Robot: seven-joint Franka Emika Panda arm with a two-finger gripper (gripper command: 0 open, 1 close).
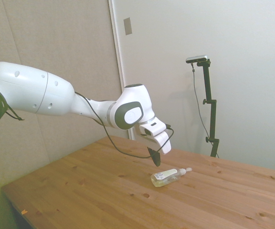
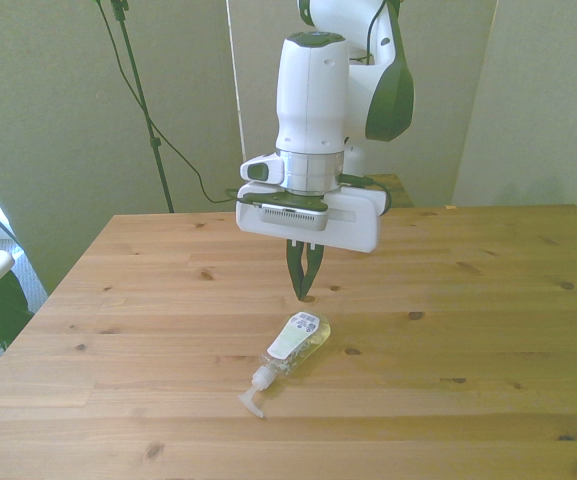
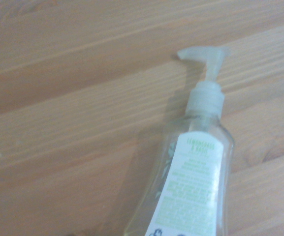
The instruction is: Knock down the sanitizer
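One sanitizer [image 2: 290, 348] lies on its side on the wooden counter [image 2: 468, 330], pale label up, its green print too blurred to read. One tool [image 2: 303, 278] hangs just above, fingertips pressed together.

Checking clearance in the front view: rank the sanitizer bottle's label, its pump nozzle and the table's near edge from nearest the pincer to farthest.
1. Pale label on the lying clear plastic sanitizer bottle, just below the dark two-finger pincer.
2. White pump nozzle, nearer the camera.
3. Wooden table's near edge, lowest.
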